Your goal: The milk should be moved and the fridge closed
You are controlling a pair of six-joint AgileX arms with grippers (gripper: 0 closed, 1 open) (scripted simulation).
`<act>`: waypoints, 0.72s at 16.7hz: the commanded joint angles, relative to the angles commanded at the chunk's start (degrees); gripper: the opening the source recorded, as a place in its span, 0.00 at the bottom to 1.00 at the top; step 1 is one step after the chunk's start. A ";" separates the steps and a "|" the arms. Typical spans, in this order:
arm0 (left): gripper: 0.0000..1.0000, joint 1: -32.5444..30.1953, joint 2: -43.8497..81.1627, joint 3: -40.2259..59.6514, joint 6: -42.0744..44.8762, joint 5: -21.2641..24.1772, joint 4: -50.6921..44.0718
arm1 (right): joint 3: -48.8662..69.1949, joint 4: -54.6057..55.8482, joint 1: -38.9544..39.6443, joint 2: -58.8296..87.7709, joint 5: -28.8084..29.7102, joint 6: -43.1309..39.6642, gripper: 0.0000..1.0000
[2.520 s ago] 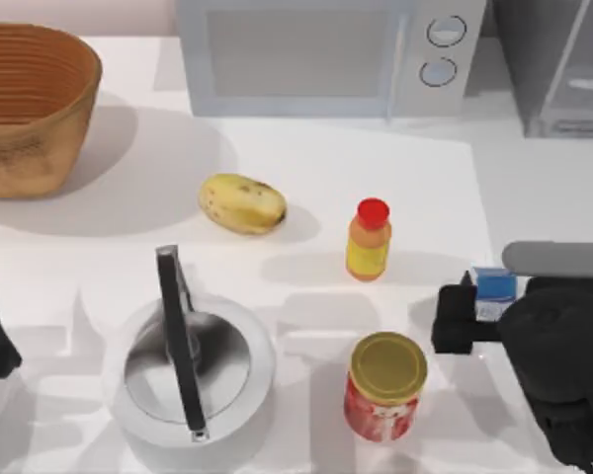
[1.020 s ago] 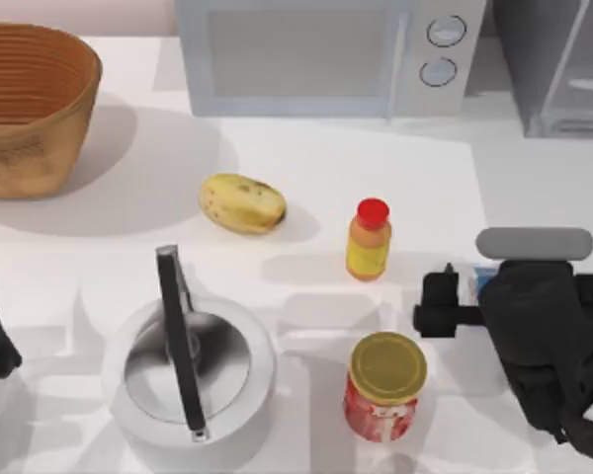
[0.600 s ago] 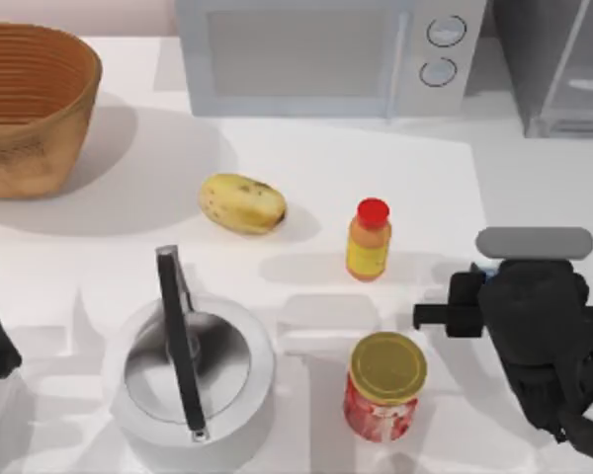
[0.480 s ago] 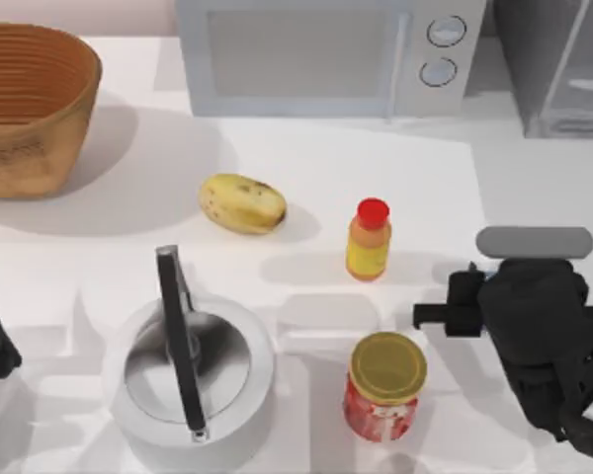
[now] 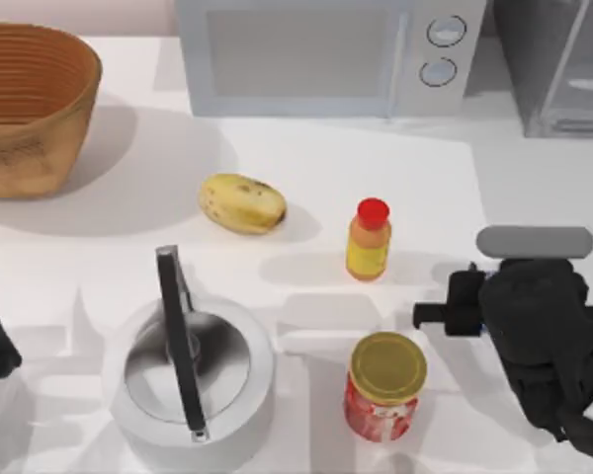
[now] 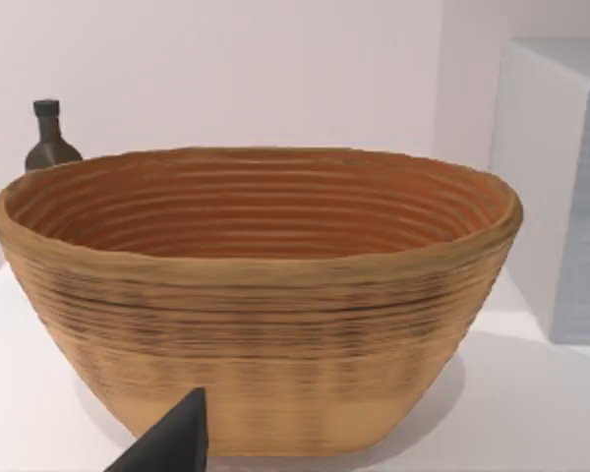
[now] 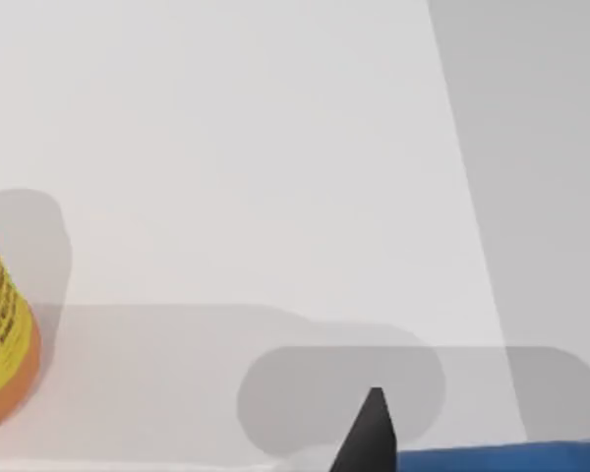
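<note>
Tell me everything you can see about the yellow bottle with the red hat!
The yellow bottle is small, with a round red cap, an orange neck and a yellow body bearing red lettering. It looks like plastic. It stands upright on the white table, right of the potato and above the gold-lidded jar, touching neither.

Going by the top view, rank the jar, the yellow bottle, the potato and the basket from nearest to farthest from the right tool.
From the right tool:
1. Jar, just left, toward the near edge.
2. Yellow bottle, left and farther back; close to the jar's range.
3. Potato, mid-table.
4. Basket, far left corner.
</note>
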 joint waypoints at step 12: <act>1.00 0.00 0.00 0.00 0.00 0.00 0.00 | 2.33 -10.41 0.01 -7.95 -0.16 -0.05 0.00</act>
